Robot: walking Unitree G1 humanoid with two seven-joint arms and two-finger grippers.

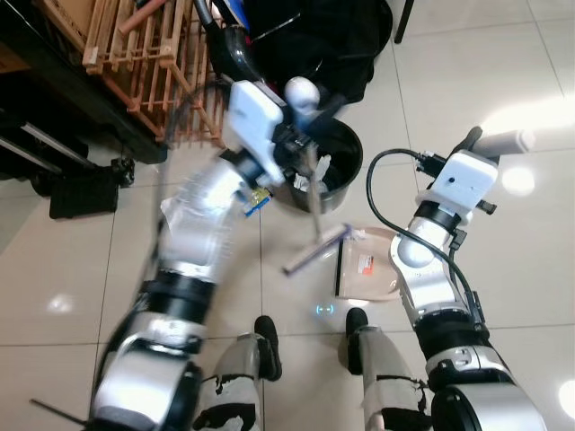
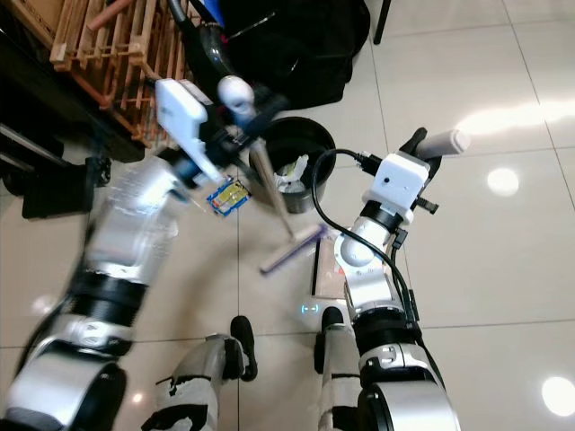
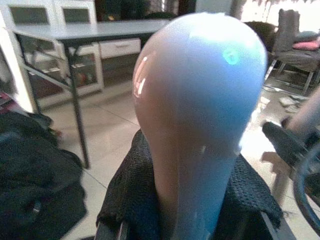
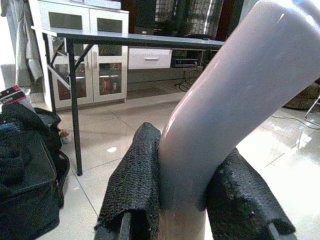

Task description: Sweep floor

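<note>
My left gripper (image 1: 301,112) is shut on the white round top of the broom handle (image 3: 200,100), its black mesh pads (image 3: 130,195) pressed on both sides. The thin pole slants down to the purple broom head (image 1: 314,247) on the tiles. That head lies next to the beige dustpan (image 1: 368,265), which is on the floor in front of my feet. My right gripper (image 4: 185,195) is shut on the grey dustpan handle (image 1: 508,139), held high at the right. A blue and yellow packet (image 2: 229,195) lies on the floor under my left arm.
A black bin (image 1: 341,171) with scraps inside stands just beyond the broom head. Behind it lies a black bag (image 1: 314,36). A wooden slatted rack (image 1: 144,54) and dark furniture (image 1: 54,117) stand at the far left. Open tiles stretch to the right.
</note>
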